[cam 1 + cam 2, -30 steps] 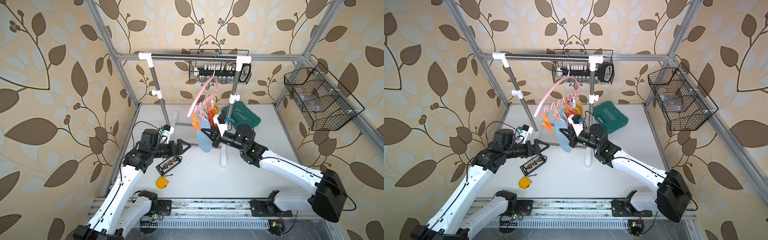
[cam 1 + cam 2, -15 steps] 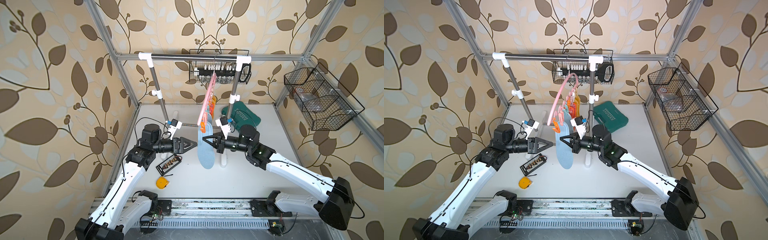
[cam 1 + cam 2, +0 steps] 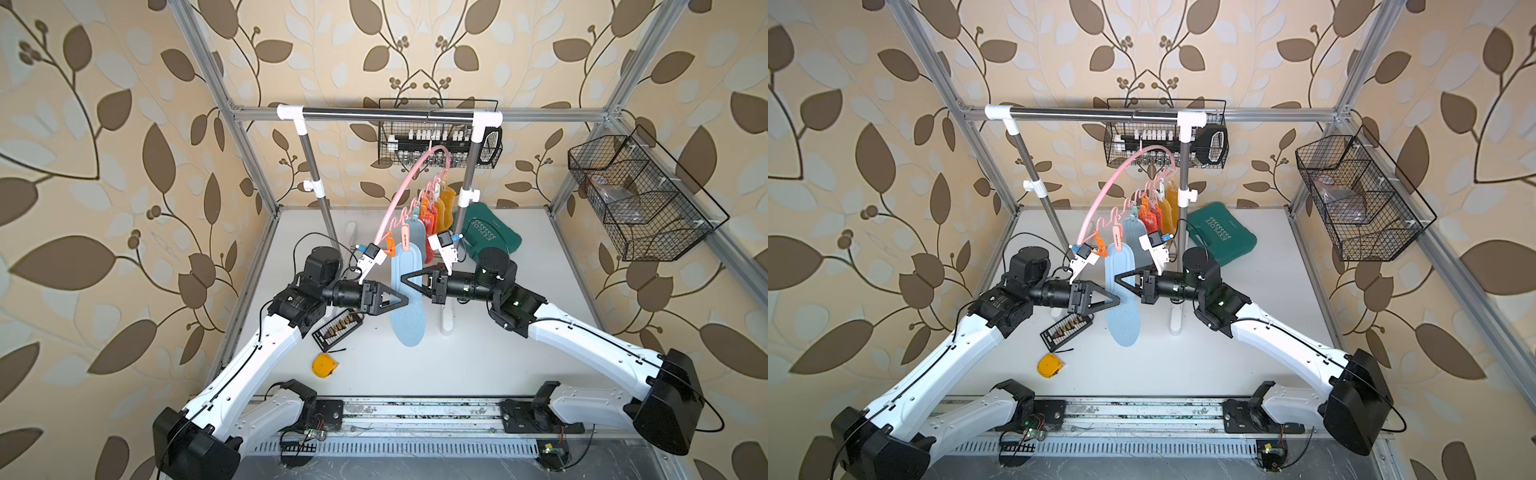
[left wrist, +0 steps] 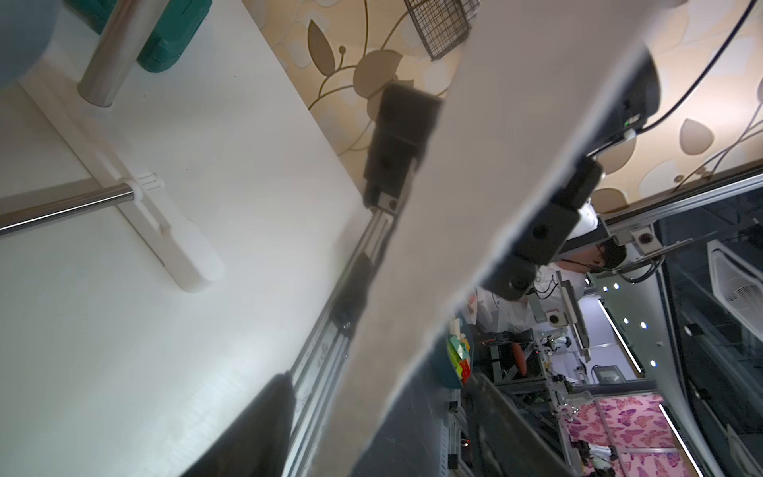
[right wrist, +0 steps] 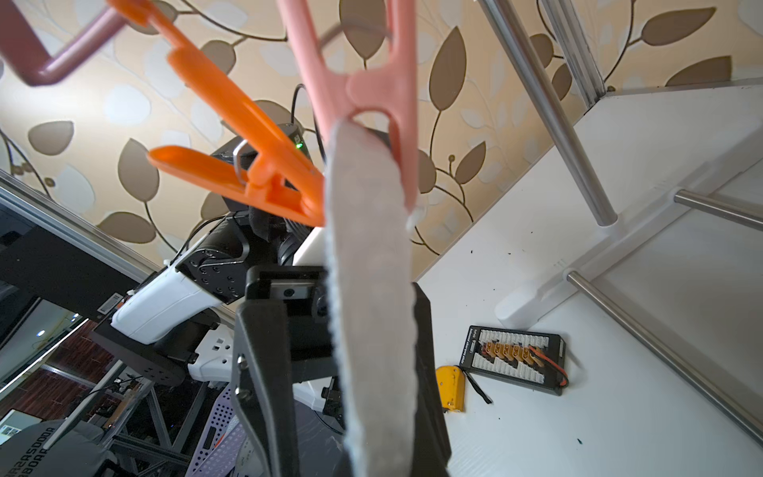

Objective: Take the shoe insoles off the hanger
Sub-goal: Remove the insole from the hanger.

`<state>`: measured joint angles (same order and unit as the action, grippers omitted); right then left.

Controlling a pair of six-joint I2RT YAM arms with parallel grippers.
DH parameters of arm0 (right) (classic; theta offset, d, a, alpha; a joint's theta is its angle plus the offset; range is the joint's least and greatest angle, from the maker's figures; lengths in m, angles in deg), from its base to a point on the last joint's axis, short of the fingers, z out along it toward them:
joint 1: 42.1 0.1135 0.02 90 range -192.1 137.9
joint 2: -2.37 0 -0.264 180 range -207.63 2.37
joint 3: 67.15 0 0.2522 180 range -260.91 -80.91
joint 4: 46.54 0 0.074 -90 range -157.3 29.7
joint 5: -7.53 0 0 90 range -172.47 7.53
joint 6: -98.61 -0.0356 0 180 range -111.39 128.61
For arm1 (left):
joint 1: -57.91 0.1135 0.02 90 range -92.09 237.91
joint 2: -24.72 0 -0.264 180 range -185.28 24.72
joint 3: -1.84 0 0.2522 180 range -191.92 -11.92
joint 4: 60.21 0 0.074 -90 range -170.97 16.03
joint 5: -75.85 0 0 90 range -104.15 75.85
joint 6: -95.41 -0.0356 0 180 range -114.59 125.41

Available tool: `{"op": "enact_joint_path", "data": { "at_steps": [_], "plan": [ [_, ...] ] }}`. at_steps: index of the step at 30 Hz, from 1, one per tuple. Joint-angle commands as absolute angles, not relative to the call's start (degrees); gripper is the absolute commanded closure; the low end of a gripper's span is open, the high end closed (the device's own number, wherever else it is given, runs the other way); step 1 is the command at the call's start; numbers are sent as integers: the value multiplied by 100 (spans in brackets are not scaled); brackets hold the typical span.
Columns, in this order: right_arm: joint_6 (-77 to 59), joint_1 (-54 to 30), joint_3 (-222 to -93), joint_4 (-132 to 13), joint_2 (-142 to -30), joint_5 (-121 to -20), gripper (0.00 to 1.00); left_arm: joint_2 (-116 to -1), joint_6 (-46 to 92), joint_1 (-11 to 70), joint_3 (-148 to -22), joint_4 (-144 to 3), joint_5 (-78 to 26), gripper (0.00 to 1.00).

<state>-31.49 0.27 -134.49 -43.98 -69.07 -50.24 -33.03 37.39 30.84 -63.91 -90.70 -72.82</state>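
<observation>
A pink plastic hanger (image 3: 399, 195) is hung by its metal hook from the top rail of a steel-and-white garment rack (image 3: 386, 113), which stands on a white table (image 3: 519, 353). Insoles are clipped in pairs under its wavy lower bar: a pale blue pair (image 3: 415, 230) nearest the camera, a red-orange pair (image 3: 430, 220) behind it, and a mustard-yellow pair (image 3: 445, 205) at the back. The front pale blue insole (image 3: 409, 326) is held at its top by a pink clip (image 5: 363, 82) and hangs straight down. An empty orange clip (image 5: 247, 173) is seen just beside it.

The insole is flanked at mid-length by both arms. The left hand (image 3: 405, 297) is partly open. In the right wrist view its fingers (image 5: 264, 371) are seen on either face of the insole, with a gap on one side, so nothing is clamped between them. The right hand (image 3: 402, 277) is closed to a point, and its tip is at the insole close to the left hand's tip. Whether the insole is pinched in the right hand cannot be told.

On the table, to the robot's left of the insole, a black connector board (image 3: 337, 330) and a small yellow tape measure (image 3: 325, 365) are laid. A green case (image 3: 490, 239) is set by the rack's right post, toward the rear.
</observation>
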Motion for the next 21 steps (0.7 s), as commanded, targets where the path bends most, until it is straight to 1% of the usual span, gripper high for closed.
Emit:
{"op": "enact_joint_path", "data": {
  "at_steps": [1,2,3,4,5,6,7,9,10,13,16,20,21],
  "plan": [
    [-3406,36,-13594,-4175,-6978,-4941,97,-3275,3639,3022,-6532,-8786,-7368,52],
    [-3411,39,-13598,-4181,-6986,-5002,93,-3299,3683,3017,-6526,-8783,-7397,67],
    [-3427,34,-13592,-4192,-6978,-5072,90,-3326,3712,3021,-6541,-8806,-7429,76],
    [-3441,23,-13600,-4217,-6971,-5120,86,-3337,3735,3023,-6538,-8809,-7464,77],
    [-3450,19,-13618,-4255,-6963,-5167,77,-3333,3749,3015,-6528,-8803,-7487,77],
    [-3438,9,-13643,-4301,-6954,-5210,72,-3321,3740,3009,-6503,-8802,-7501,80],
    [-3396,9,-13662,-4324,-6938,-5219,70,-3312,3733,3008,-6473,-8783,-7522,83],
    [-3309,-8,-13711,-4372,-6920,-5247,63,-3298,3722,3012,-6457,-8775,-7579,91],
    [-3298,-14,-13752,-4406,-6910,-5265,58,-3302,3726,3013,-6469,-8805,-7599,93],
    [-3120,-57,-13894,-4514,-6906,-5160,50,-3287,3740,2992,-6453,-8782,-7699,93],
    [-2802,-86,-14034,-4622,-6899,-5088,38,-3340,3701,2973,-6460,-8786,-7841,92],
    [-2545,-142,-14291,-4688,-6947,-4898,33,-3414,3657,2905,-6501,-8858,-7909,89],
    [-2507,-309,-14366,-4709,-6967,-4810,31,-3431,3620,2879,-6499,-8879,-7926,89]
  ]
}}
